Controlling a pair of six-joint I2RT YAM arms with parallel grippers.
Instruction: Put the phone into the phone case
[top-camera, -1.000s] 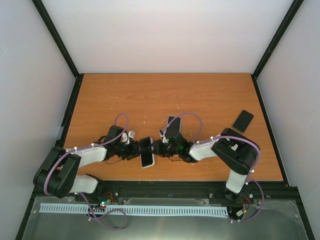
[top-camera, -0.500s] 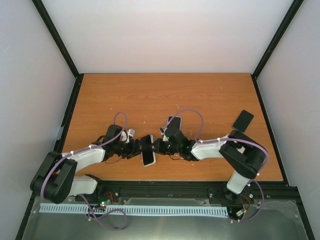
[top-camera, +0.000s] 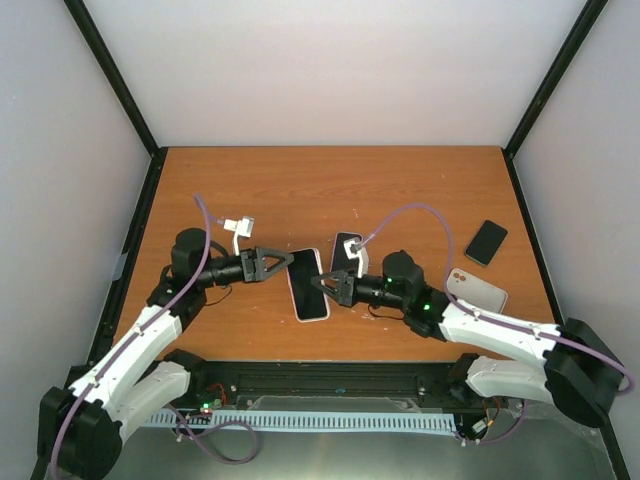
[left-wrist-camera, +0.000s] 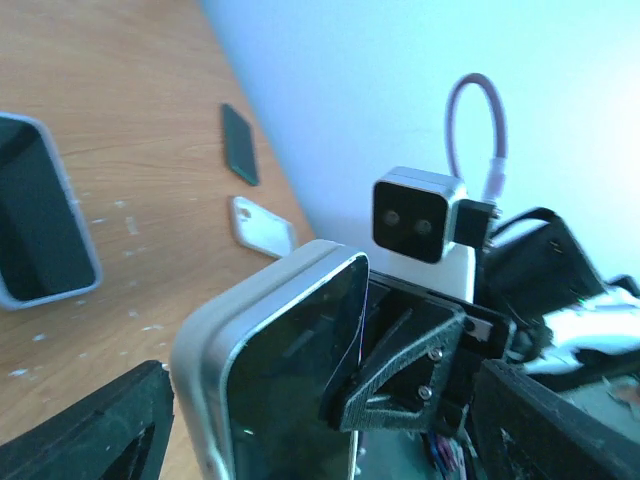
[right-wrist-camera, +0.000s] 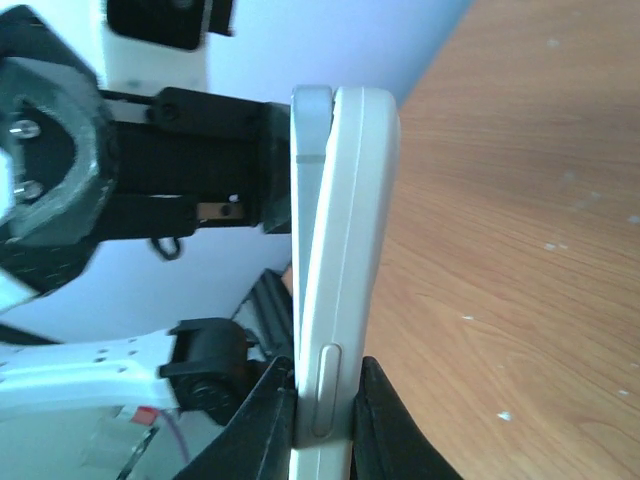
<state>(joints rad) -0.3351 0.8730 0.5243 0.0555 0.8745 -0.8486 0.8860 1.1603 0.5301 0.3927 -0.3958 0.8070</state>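
A dark-screened phone sits inside a white phone case (top-camera: 308, 288). My right gripper (top-camera: 322, 285) is shut on its right long edge and holds it well above the table. In the right wrist view (right-wrist-camera: 335, 250) it stands edge-on, clamped between my right gripper's (right-wrist-camera: 325, 400) two fingers. My left gripper (top-camera: 285, 262) is open beside the cased phone's upper left corner. In the left wrist view the cased phone (left-wrist-camera: 270, 390) lies between my left gripper's (left-wrist-camera: 320, 440) wide-spread fingers without touching them.
A second phone in a white case (top-camera: 347, 250) lies on the table just behind the held one, also in the left wrist view (left-wrist-camera: 35, 225). A black phone or case (top-camera: 486, 242) and a pale case (top-camera: 478, 291) lie at the right.
Both grippers were on the phone near the front edge. My left gripper has opened and moved up. My right arm has stretched out, carrying the phone slightly farther from the front edge.
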